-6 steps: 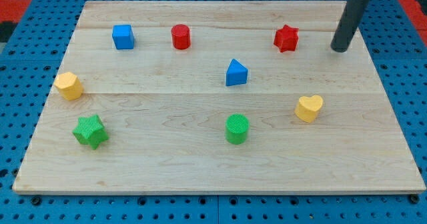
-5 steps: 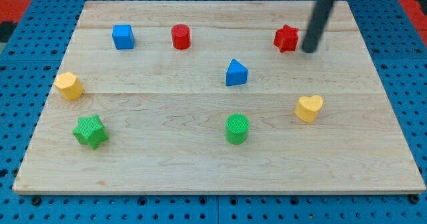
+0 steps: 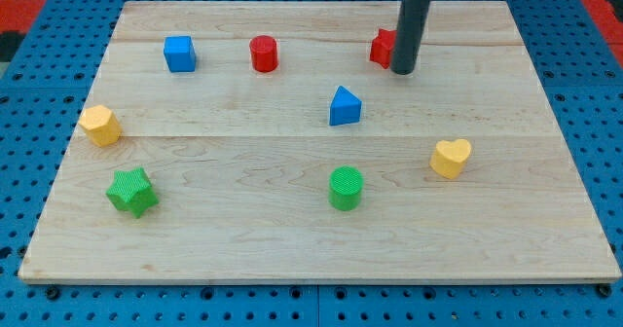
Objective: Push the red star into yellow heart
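The red star (image 3: 383, 47) lies near the view's top, right of centre, partly hidden behind my rod. My tip (image 3: 403, 71) touches the star's right side. The yellow heart (image 3: 451, 158) lies well below and to the right of the star, toward the view's right.
A blue triangular block (image 3: 345, 106) lies below and left of the star. A red cylinder (image 3: 264, 54) and a blue cube (image 3: 180, 54) lie at the top left. A yellow hexagon (image 3: 100, 126), a green star (image 3: 131, 192) and a green cylinder (image 3: 346, 188) lie lower down.
My tip swept left from the board's right side, reached the red star and pushed it a little to the left. The other blocks have not moved.
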`<state>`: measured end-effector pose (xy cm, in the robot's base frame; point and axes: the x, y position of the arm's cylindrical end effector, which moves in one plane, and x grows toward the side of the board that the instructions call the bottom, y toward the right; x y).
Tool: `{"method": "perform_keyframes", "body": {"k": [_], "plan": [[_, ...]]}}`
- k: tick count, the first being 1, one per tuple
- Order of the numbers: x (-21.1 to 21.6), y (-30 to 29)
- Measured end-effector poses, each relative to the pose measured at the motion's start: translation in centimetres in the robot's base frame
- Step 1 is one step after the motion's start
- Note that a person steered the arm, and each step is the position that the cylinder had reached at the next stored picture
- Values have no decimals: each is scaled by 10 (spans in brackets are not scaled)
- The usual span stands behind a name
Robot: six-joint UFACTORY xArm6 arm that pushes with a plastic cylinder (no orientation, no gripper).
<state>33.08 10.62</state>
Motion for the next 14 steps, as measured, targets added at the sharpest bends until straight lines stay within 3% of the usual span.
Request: {"method": "perform_keyframes", "body": {"k": [2, 4, 5, 6, 7, 8, 9, 10, 12, 14], "plan": [[-16, -22], [-51, -93], [-95, -45], [-70, 18], [-15, 8], [-50, -18], [-8, -49], [11, -1], [92, 9], [132, 40]]}}
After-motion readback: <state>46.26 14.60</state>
